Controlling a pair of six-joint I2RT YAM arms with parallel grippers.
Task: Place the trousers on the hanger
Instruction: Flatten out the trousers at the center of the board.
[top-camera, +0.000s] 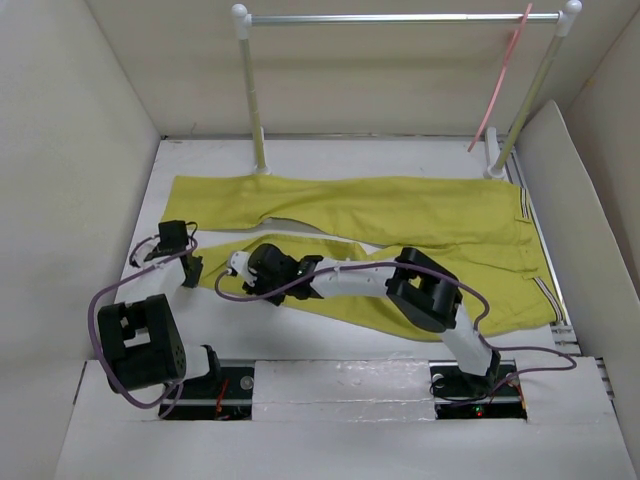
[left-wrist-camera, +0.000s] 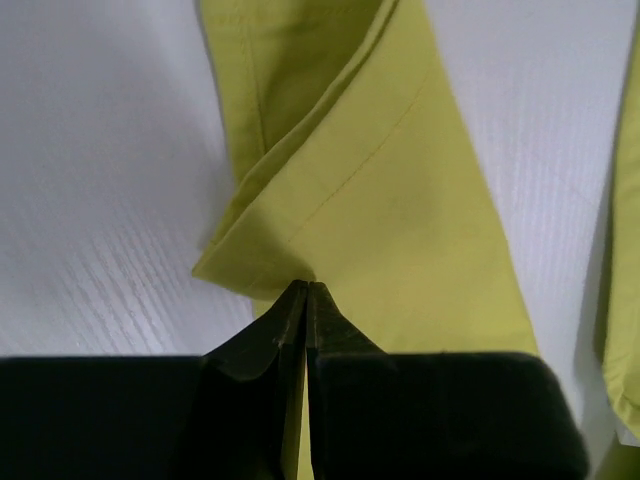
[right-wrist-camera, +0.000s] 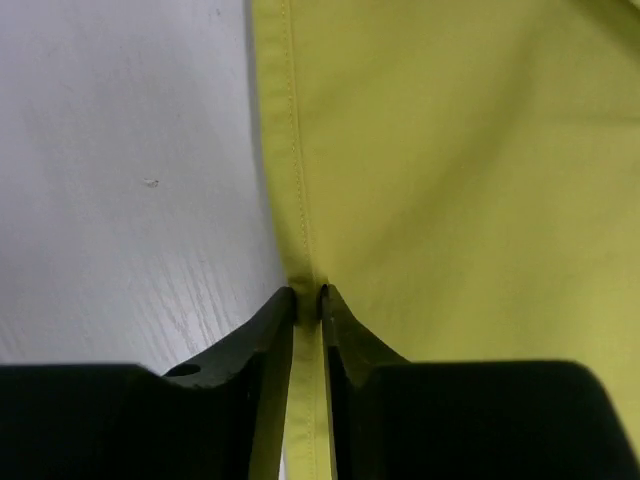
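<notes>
The mustard yellow-green trousers (top-camera: 400, 215) lie flat across the table, legs to the left and striped waistband to the right. My left gripper (top-camera: 190, 268) is at the cuff end of the near leg. In the left wrist view it (left-wrist-camera: 307, 290) is shut on the cuff of the trousers (left-wrist-camera: 380, 200), whose corner is folded over. My right gripper (top-camera: 248, 283) is a little to the right on the same leg. In the right wrist view it (right-wrist-camera: 308, 295) is shut on the seamed edge of the trousers (right-wrist-camera: 450, 150). The pink hanger (top-camera: 505, 75) hangs from the rail at the far right.
A rack with white posts and a metal rail (top-camera: 400, 17) stands at the back of the table, its feet just behind the trousers. Pale walls close in the left, right and back sides. The right arm (top-camera: 430, 290) lies across the near leg.
</notes>
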